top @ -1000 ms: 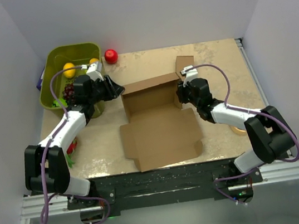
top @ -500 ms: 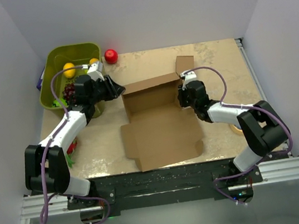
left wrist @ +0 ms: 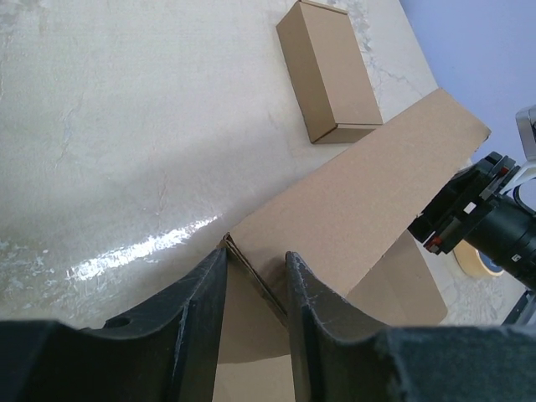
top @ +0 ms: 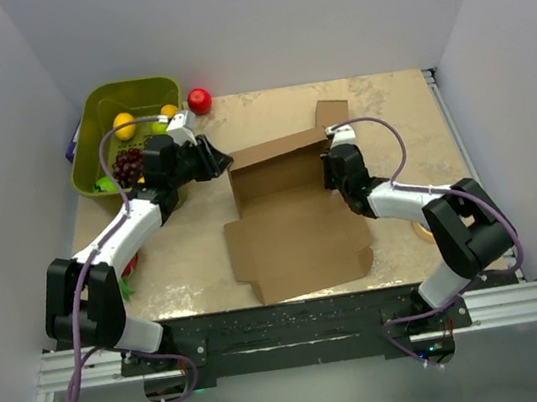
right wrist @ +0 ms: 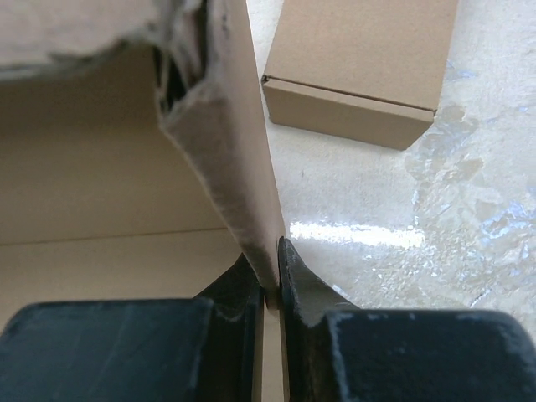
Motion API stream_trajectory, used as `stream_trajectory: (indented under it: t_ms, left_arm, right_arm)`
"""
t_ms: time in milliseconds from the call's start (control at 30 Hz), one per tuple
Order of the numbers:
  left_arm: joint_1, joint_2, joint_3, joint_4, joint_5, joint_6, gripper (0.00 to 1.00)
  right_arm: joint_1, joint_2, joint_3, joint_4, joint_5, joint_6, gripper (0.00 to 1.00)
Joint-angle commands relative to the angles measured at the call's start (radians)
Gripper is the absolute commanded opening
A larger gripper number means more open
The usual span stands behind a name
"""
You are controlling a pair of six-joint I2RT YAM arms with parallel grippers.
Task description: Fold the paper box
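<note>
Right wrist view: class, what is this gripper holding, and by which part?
The right gripper pinches the paper box by the thin edge of its raised wall, jaws shut on the cardboard.

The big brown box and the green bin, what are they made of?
The paper box looks like matte brown corrugated cardboard: the right wrist view shows flutes at its edge. The green bin is probably smooth moulded plastic, given its rounded rim.

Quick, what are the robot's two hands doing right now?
Left gripper: open, fingers astride a corner of the large brown cardboard box.
Right gripper: shut on that box's wall.
</note>
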Motion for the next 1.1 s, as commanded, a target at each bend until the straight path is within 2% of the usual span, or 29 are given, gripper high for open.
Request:
stream_trajectory:
  t_ms: [0,333,533,600,633,733,767,867,1067]
  left_arm:
    - [-0.027,0.039,-0.016,-0.089,-0.01,0.044,0.36]
    - [-0.047,0.042,-0.022,-0.095,-0.033,0.051,0.34]
    - [-0.05,0.041,-0.021,-0.097,-0.04,0.051,0.34]
    - [-0.05,0.041,-0.019,-0.095,-0.04,0.051,0.34]
    - [-0.05,0.041,-0.018,-0.095,-0.04,0.051,0.34]
    - [-0.05,0.039,-0.015,-0.1,-0.043,0.054,0.34]
    - [-0.05,0.038,-0.015,-0.102,-0.044,0.055,0.34]
    - [-0.05,0.038,-0.013,-0.103,-0.047,0.058,0.34]
    - [-0.05,0.043,-0.01,-0.105,-0.043,0.06,0.34]
  right_arm:
    - [-0.003,0.033,0.04,-0.045,0.149,0.084,0.0]
    - [-0.004,0.068,0.046,-0.099,0.19,0.255,0.0]
    - [-0.006,0.016,0.015,-0.046,0.136,0.23,0.01]
    - [-0.004,-0.009,0.002,-0.036,0.112,0.224,0.11]
    - [-0.004,-0.038,-0.003,-0.038,0.105,0.224,0.22]
    - [-0.004,-0.076,-0.015,-0.039,0.102,0.233,0.42]
    - [-0.004,-0.096,-0.018,-0.035,0.103,0.233,0.45]
    - [-0.006,-0.104,-0.028,-0.015,0.111,0.22,0.5]
    - [-0.007,-0.09,-0.047,0.059,0.12,0.163,0.53]
